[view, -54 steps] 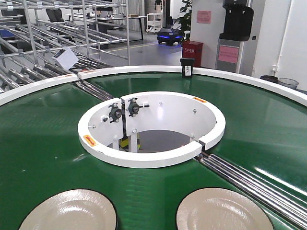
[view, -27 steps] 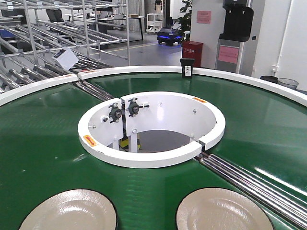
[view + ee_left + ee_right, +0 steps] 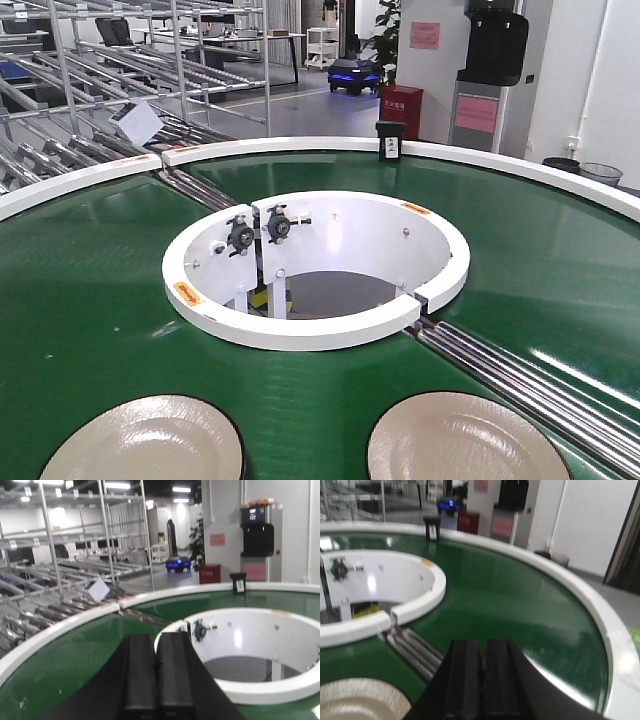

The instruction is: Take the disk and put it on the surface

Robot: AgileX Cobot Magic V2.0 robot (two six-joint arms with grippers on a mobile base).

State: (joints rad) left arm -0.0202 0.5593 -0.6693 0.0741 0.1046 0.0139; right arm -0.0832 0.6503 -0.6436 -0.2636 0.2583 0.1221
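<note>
Left gripper (image 3: 156, 647): jaws pressed together, nothing held. Right gripper (image 3: 483, 655): likewise closed and empty.

Front view: left disk (image 3: 145, 440) at 7 o'clock and right disk (image 3: 465, 440) at 5 o'clock, both flat on the green belt (image 3: 90, 290), well apart. Rollers (image 3: 520, 385) at 4 o'clock, white ring (image 3: 300, 335) at centre. The surface is in view.

Risks: closed jaws coming down would shove a disk. The glossy rim may slip. A running belt would carry the disk off the grasp point.
</note>
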